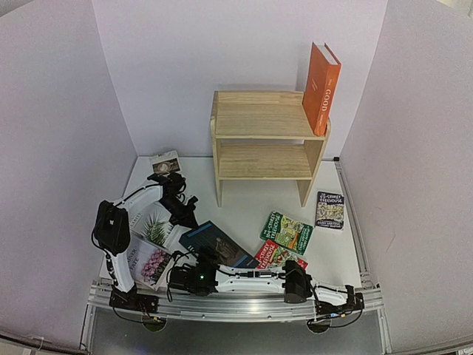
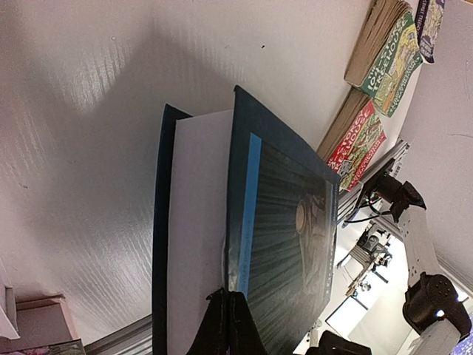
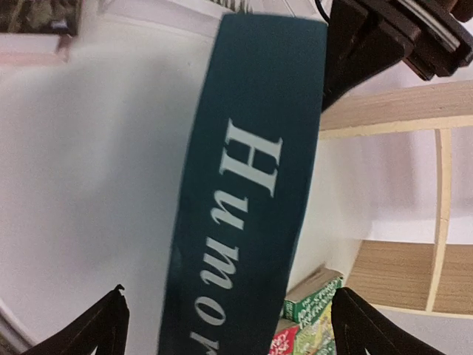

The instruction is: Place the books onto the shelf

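The dark blue book with the word "Humor" on its spine [image 3: 251, 185] is sitting on the white table [image 1: 244, 214], in front of the pale wooden shelf with two levels [image 1: 259, 115] and a bit to the left of it. Its spine is facing away from the shelf, toward the right gripper [image 3: 230, 296]. That gripper is waiting wide open with nothing in it, and one black finger is standing on each side of the spine. The long line of the spine is running through the gap between those fingers, not across it. So the fingers are lining up over the thin way of the book, which I think is just what a squeeze needs. The left gripper [image 2: 225, 322] is reaching in from the other side of the book. Its fingers [image 2: 216, 329] are pressing tight together against the book's edge, but I cannot tell if they are pinching the cover or only propping it. The right gripper is looking like the one to grab and carry the book to the shelf, where the tall orange book [image 1: 321, 89] is already standing on top
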Motion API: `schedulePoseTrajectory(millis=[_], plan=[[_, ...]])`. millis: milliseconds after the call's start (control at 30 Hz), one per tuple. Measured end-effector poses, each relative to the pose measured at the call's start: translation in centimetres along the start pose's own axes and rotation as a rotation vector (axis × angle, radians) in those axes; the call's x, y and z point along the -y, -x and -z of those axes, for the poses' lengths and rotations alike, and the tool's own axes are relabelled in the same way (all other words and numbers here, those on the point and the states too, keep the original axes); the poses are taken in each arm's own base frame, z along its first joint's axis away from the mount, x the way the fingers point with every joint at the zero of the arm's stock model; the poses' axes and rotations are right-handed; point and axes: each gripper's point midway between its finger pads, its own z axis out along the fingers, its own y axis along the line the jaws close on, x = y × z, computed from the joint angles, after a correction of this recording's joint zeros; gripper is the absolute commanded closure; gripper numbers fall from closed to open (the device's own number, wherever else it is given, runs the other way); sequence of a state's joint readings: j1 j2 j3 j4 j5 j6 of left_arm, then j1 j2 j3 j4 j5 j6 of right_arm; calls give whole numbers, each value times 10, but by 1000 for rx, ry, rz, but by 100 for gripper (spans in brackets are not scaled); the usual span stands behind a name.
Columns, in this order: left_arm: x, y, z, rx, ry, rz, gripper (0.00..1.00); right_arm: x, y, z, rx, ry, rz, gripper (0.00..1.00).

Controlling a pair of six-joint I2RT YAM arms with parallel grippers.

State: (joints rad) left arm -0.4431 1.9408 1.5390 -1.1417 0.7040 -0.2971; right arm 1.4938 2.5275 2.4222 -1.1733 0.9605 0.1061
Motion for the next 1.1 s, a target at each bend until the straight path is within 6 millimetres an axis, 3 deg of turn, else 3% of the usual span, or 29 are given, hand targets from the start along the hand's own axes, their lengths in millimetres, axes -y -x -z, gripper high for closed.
schedulePoseTrajectory(millis=[200,333,367,400,467,533,600,700,800,933,1033,1100], plan=[[-2,-1,-1,-4,2,17,100,12,-16,-3,-51,-75,39,41],[-1,0,-2,0,0,19,100,14,-20,-2,-65,-87,25,81],[-1,0,-2,1,-1,18,97,14,-21,-2,-66,-90,24,83],[-2,0,-2,-1,5,20,88,16,-21,-2,-65,-97,6,84],[-2,1,-1,3,-2,15,55,19,-21,-3,-67,-109,-21,84],[0,4,1,16,-11,-2,29,22,-23,-6,-75,-110,-47,88],[1,5,5,31,-18,-17,16,25,-26,-10,-88,-107,-84,92],[8,9,21,88,-31,-62,9,35,-36,-14,-125,-93,-140,96],[16,20,66,239,-55,-127,6,50,-45,-15,-160,-36,-215,97],[22,33,172,605,-46,-240,1,73,-39,-6,-143,105,-341,98],[34,17,246,871,14,-353,0,98,-14,14,-49,261,-470,99],[54,-3,278,1006,37,-452,0,119,4,30,29,362,-549,99]])
